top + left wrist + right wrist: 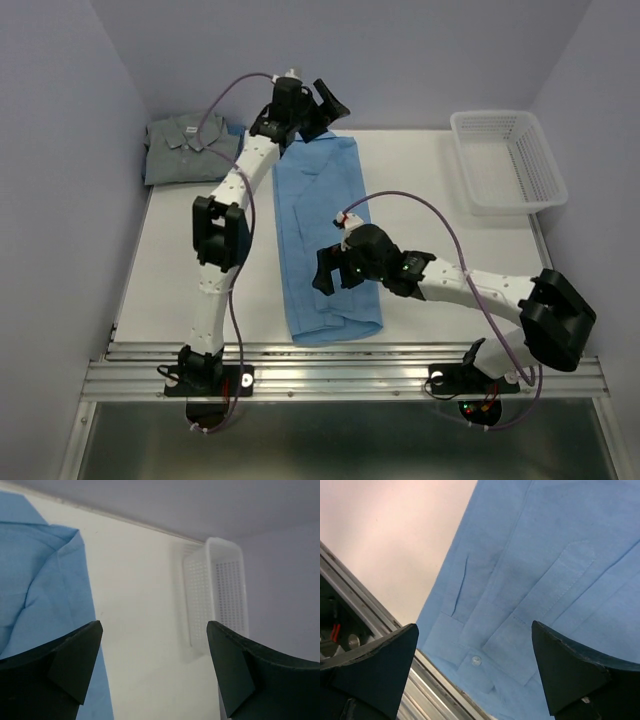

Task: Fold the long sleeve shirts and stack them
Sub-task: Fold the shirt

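The light blue shirt lies as a long folded strip down the middle of the table. Its far end shows in the left wrist view, and its near end with a cuff and a button shows in the right wrist view. The grey-green shirt lies folded at the far left corner. My left gripper is open and empty above the blue shirt's far end. My right gripper is open and empty just above the blue shirt's near part.
A white mesh basket stands at the far right and shows in the left wrist view. The metal rail of the table's near edge runs right below the blue shirt's near end and shows in the right wrist view.
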Controlling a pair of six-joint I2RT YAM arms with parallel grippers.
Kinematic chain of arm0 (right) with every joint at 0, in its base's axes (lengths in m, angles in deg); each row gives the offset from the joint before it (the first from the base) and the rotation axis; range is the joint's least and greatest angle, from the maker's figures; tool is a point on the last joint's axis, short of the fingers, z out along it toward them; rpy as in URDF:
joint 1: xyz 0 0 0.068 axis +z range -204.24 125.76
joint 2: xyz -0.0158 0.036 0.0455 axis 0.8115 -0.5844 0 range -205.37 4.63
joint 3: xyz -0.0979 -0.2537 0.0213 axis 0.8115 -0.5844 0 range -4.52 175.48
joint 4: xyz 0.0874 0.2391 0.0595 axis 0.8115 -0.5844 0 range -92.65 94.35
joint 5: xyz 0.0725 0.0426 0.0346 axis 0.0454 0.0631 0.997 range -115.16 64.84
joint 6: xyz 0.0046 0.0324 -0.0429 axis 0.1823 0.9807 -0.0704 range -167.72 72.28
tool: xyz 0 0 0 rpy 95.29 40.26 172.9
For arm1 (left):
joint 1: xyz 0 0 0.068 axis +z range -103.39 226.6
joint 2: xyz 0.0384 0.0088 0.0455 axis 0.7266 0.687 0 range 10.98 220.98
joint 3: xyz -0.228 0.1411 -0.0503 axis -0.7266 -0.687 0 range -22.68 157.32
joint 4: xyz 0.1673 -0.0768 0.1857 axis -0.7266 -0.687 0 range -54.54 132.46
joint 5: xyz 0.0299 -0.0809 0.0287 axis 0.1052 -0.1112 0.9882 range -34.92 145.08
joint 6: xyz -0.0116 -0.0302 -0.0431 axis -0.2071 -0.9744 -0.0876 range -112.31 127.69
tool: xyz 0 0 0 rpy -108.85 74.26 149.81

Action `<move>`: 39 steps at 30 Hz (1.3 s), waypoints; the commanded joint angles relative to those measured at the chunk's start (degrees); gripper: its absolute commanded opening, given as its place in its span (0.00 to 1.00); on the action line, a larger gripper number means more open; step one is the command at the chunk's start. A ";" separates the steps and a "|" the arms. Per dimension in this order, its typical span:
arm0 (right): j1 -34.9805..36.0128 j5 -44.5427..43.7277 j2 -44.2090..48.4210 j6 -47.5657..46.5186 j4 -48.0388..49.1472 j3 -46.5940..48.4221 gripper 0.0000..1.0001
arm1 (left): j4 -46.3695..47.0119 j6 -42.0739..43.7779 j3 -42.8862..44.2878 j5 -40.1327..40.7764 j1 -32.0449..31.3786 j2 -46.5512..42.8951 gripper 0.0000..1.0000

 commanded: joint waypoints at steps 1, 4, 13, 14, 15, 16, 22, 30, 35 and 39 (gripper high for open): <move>-0.74 -6.93 7.77 0.76 -6.55 0.90 1.00 | -9.05 12.89 -12.35 2.45 -1.90 -26.91 0.99; -0.74 -11.85 13.58 5.76 -10.87 -2.08 1.00 | -11.92 14.85 -36.26 9.05 -4.53 -43.60 0.99; -1.27 -11.60 30.37 17.29 -23.18 -14.83 1.00 | -15.76 -0.50 -91.29 10.13 -10.69 -82.13 0.99; -1.27 -11.59 30.72 18.94 -23.89 -15.54 1.00 | -16.13 -1.84 -94.13 8.81 -12.00 -83.89 0.99; -1.27 -11.16 31.25 19.48 -23.98 -16.94 1.00 | -16.13 -2.81 -96.95 6.97 -12.79 -86.69 0.99; -1.27 -10.55 31.34 20.01 -23.98 -17.47 1.00 | -16.92 -3.78 -101.07 4.69 -13.41 -87.85 0.99; -1.27 -10.36 32.13 23.27 -23.72 -20.55 1.00 | -21.05 -8.88 -109.09 2.04 -15.61 -90.93 0.99; -1.80 -12.30 31.34 25.90 -22.14 -22.40 1.00 | -11.14 -10.82 -117.36 -3.60 -15.62 -88.40 0.88; -1.80 -10.72 28.89 25.90 -18.63 -22.84 1.00 | -5.59 -10.29 -116.58 -1.22 -15.61 -82.08 0.62; -1.80 -9.66 27.47 25.90 -17.39 -23.28 1.00 | -3.74 -8.80 -115.26 -1.40 -15.61 -78.02 0.39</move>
